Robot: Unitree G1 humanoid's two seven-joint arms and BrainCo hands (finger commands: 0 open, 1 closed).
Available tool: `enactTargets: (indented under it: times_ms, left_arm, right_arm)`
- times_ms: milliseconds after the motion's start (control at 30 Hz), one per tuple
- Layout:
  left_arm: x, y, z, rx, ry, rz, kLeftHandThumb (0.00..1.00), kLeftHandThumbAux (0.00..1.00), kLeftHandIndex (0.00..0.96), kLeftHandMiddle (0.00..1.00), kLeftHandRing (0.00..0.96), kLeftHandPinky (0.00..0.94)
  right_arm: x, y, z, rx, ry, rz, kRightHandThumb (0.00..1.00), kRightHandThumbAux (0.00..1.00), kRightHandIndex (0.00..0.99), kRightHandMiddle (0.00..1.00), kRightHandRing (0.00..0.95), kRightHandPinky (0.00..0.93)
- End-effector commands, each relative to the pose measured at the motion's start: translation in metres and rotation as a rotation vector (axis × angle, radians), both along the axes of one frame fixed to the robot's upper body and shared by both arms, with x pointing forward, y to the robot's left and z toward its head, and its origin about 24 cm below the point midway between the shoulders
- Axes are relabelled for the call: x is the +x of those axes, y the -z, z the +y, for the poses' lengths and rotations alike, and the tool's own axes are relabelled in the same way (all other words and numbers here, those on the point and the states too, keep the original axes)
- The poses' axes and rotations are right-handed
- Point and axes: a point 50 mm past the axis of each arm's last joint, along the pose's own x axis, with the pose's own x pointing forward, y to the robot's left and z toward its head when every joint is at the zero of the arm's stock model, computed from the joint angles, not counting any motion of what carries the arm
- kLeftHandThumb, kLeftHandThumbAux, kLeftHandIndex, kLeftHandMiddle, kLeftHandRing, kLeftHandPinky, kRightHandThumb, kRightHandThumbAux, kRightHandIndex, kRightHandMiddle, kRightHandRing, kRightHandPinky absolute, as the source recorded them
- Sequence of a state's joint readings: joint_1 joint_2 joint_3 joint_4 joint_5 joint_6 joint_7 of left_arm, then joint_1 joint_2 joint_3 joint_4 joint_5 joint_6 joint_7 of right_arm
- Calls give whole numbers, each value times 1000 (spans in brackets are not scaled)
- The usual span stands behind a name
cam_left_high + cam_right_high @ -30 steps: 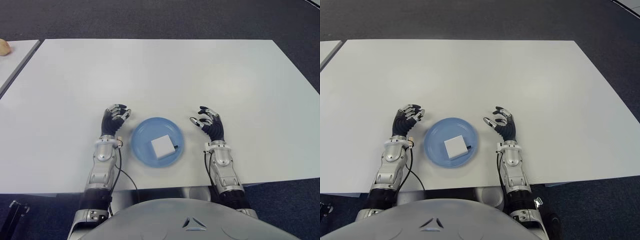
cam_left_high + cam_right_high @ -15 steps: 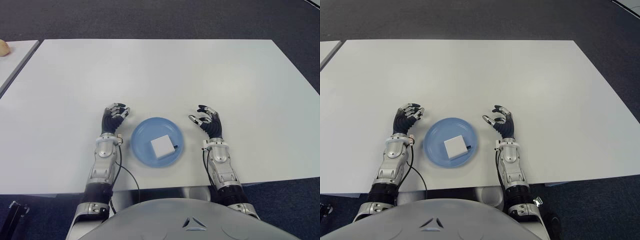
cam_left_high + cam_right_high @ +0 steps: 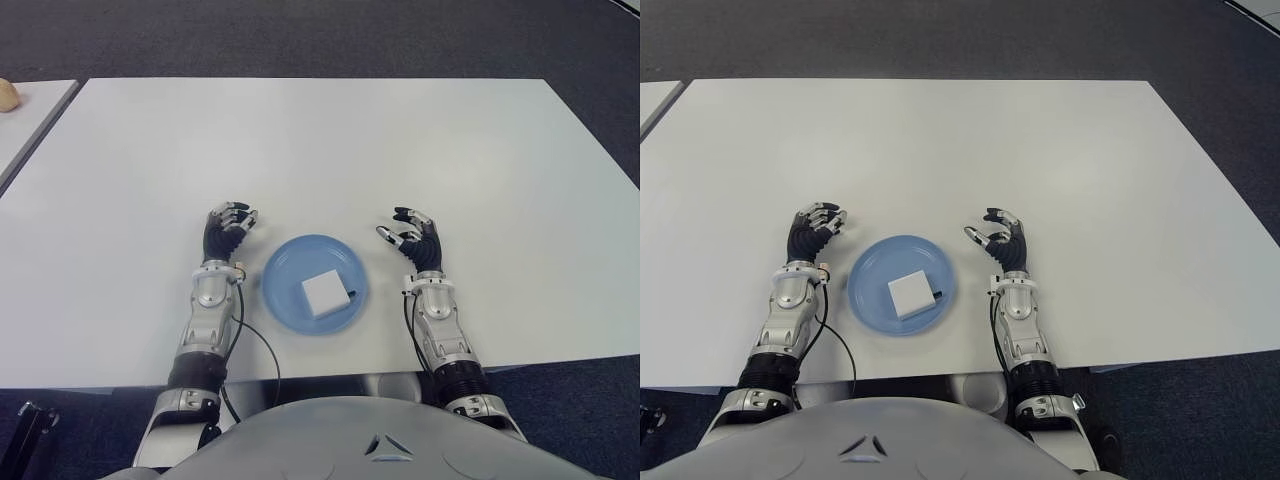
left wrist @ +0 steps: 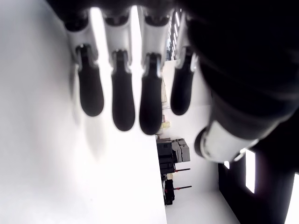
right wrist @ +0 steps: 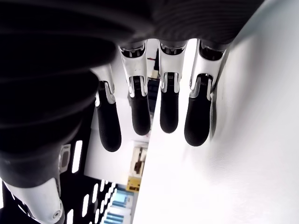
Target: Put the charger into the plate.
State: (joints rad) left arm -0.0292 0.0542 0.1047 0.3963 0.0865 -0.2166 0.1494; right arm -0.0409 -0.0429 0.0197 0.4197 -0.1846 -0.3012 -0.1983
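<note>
Near the lower middle of your eye views sits the blue plate (image 3: 315,283), on the white table (image 3: 320,150), and the white charger (image 3: 324,292) lies inside it, a little toward the plate's lower right, with a small dark tip showing at its right edge. Neither hand touches the charger or the plate.

Your left hand (image 3: 226,230) shows just left of the plate, palm turned inward, its fingers (image 4: 123,100) loosely curled and apart, gripping nothing. From the left wrist camera you see four dark fingertips hanging side by side over bare table, with the thumb off to one side and nothing between them.

Your right hand (image 3: 412,239) shows just right of the plate, a little farther from the rim than the left, also relaxed and empty. The right wrist camera gives you the same picture: the fingers (image 5: 197,119) extended with small gaps between them, white table beyond them, no object in the palm.

At the upper left of the left eye view you can see the edge of a second table (image 3: 25,125) with a small pale object (image 3: 8,94) on it, too cropped to identify.
</note>
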Motion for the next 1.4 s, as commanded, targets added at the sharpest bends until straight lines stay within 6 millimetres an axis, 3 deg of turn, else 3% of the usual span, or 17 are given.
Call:
enactTargets:
  times_ms: [33, 1400]
  left_arm:
    - [-3, 9, 4, -7, -28, 47, 707, 720, 427, 520, 506, 485]
    - [-5, 13, 13, -7, -45, 19, 707, 719, 428, 511, 508, 494]
  right_arm:
    - [-6, 12, -2, -3, 2, 62, 704, 732, 424, 484, 497, 511]
    - [-6, 14, -7, -26, -33, 49, 705, 732, 424, 486, 500, 508]
